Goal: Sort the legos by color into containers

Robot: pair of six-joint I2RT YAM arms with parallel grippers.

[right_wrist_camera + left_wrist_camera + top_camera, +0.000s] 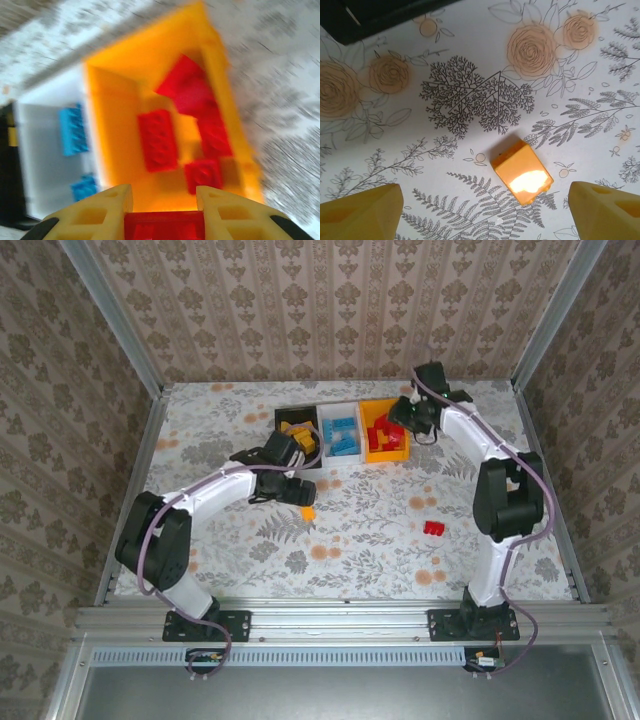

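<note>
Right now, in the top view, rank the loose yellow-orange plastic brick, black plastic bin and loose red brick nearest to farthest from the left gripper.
1. Yellow-orange brick, right beside the left gripper.
2. Black bin, row's left end.
3. Red brick, far right.

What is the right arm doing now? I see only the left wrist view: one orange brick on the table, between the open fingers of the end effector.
Observer: The right end effector grips a red brick at the orange-yellow bin, where other red bricks lie.
Operator: And where do orange bricks go?
Observer: The black bin holds yellow-orange bricks.
Operator: Are other bricks loose on the table?
Observer: Yes, one loose red brick lies on the table, on the right arm's side.
</note>
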